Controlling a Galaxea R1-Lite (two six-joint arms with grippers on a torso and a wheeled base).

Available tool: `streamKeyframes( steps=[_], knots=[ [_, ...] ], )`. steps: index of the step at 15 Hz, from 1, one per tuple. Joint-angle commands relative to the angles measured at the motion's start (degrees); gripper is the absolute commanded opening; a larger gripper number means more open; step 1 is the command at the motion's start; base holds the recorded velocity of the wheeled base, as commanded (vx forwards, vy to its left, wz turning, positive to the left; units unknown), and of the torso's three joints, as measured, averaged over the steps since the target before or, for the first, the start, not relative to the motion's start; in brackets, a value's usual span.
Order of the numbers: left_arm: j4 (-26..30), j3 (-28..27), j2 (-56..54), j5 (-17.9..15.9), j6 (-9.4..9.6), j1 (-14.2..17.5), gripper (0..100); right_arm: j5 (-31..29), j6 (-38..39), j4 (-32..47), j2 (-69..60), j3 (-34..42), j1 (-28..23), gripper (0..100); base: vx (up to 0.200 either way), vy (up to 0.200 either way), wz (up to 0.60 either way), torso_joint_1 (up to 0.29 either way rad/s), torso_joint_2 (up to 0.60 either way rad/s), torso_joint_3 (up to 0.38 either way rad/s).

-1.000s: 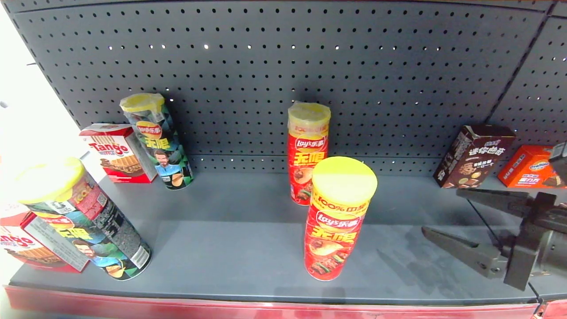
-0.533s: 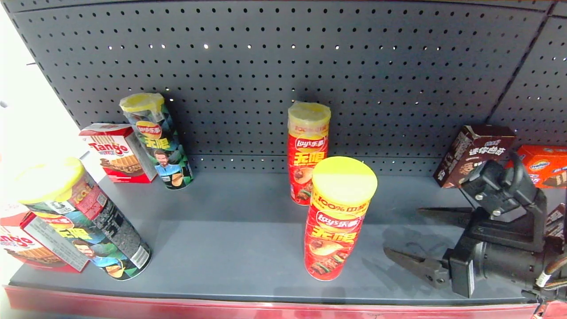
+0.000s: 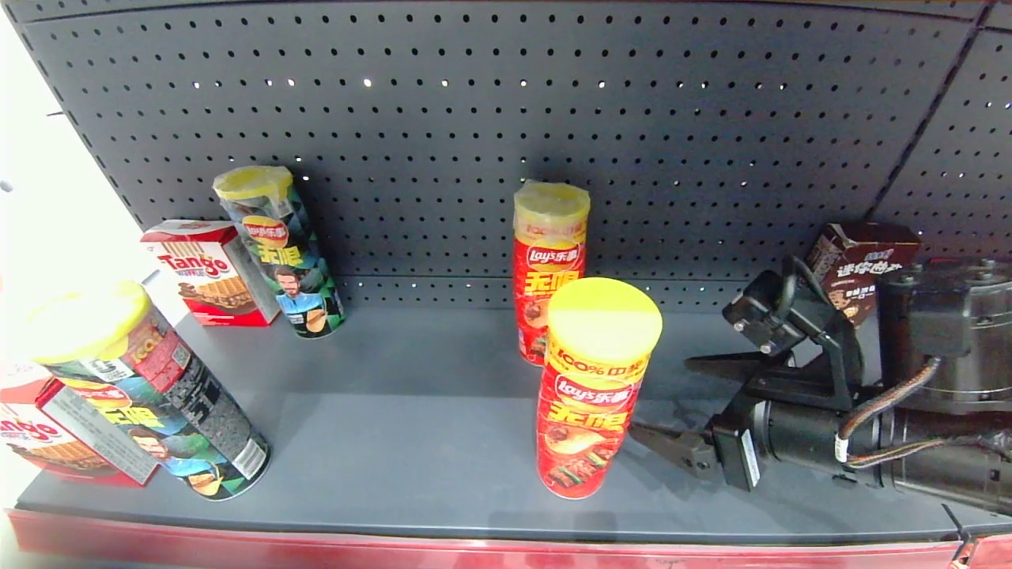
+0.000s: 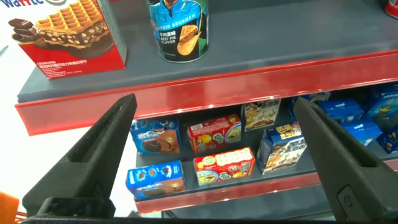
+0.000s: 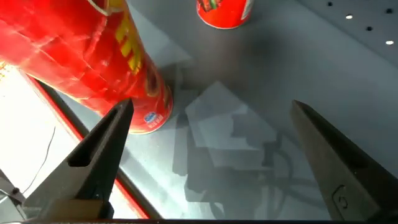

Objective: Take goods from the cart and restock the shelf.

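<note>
Head view: the tall red cylindrical chip can with yellow lid (image 3: 594, 395) stands upright on the dark grey shelf board (image 3: 411, 427), near the front edge and just in front of a second red chip can (image 3: 549, 269) at the pegboard. The right end effector (image 3: 662, 397) lies low on the can's right with its jaws spread wide. The near finger's tip is against the can's lower body.

Left wrist view: the left end effector (image 4: 214, 104) is wide open and holds nothing. It sits out in front of the red shelf lip (image 4: 205, 87), well clear of the work.

Right wrist view: the front can sits off to one finger's side, not centred in the gap. The rear can's base is farther ahead.

My read: this is a line-up of the front can with the rear one, by nudging it left. Keep pushing the can left with the near finger, leaving it outside the gap. Push gently, because the can is tall on a narrow foot and a one-sided finger push low down could tip it off the lip.
</note>
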Motion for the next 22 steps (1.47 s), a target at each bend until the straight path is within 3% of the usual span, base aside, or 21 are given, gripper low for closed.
streamKeyframes(
  steps=[1,22],
  knots=[
    [-0.01,-0.02,0.14,0.01,-0.01,-0.08,100,-0.05,0.01,-0.1,1.69,-0.82,0.12,100,0.0,0.0,0.0,0.0,0.0,0.0],
    [-0.01,-0.02,0.14,0.01,-0.01,0.01,100,-0.31,-0.16,-0.81,3.8,-3.72,0.65,100,0.0,0.0,0.0,0.0,0.0,0.0]
  ],
)
